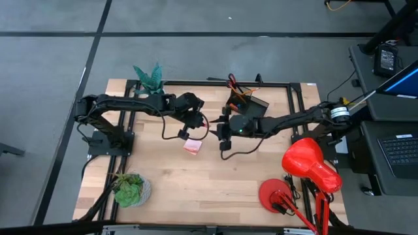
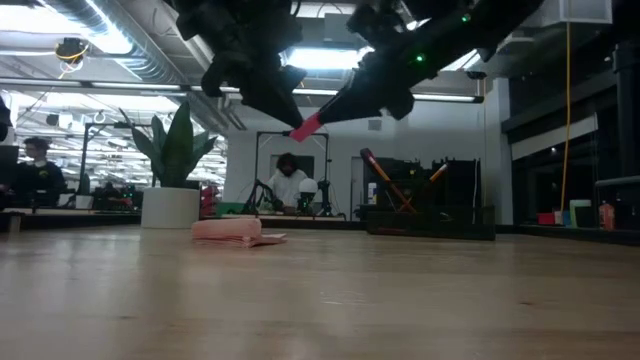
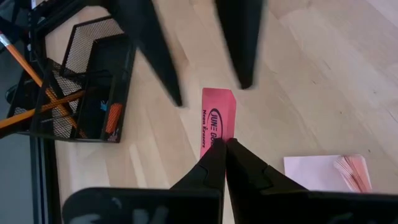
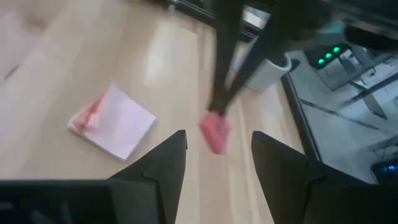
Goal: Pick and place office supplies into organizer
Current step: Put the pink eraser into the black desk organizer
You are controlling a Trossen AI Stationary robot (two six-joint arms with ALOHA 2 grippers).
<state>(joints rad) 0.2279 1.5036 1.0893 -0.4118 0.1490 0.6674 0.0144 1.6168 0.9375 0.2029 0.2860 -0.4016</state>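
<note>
A pink eraser (image 3: 217, 115) with dark print is held above the wood table; in the low view the eraser (image 2: 305, 127) is well clear of the tabletop. My left gripper (image 3: 222, 144) (image 1: 204, 122) is shut on it. My right gripper (image 4: 217, 137) (image 1: 221, 127) faces it, open. Its fingers (image 3: 158, 56) stand either side of the eraser's free end without touching. The pink sticky-note pad (image 1: 192, 146) (image 4: 115, 121) lies flat on the table nearby. The black mesh organizer (image 1: 248, 102) (image 3: 81, 81) stands at the far edge and holds orange pencils and red-handled scissors. My left gripper pinches the eraser by one short end (image 3: 213, 138) between its two fingertips. The rest of the eraser sticks out past the tips toward my right gripper. The eraser is lifted clear of the table and slants upward toward my right gripper in the low view.
A tall green plant in a white pot (image 1: 150, 78) stands at the far left, and a succulent (image 1: 130, 189) at the near left. A red desk lamp (image 1: 310, 163) with its round base (image 1: 274, 196) fills the near right. Bare wood lies between them. People sit in the room beyond (image 2: 288, 180).
</note>
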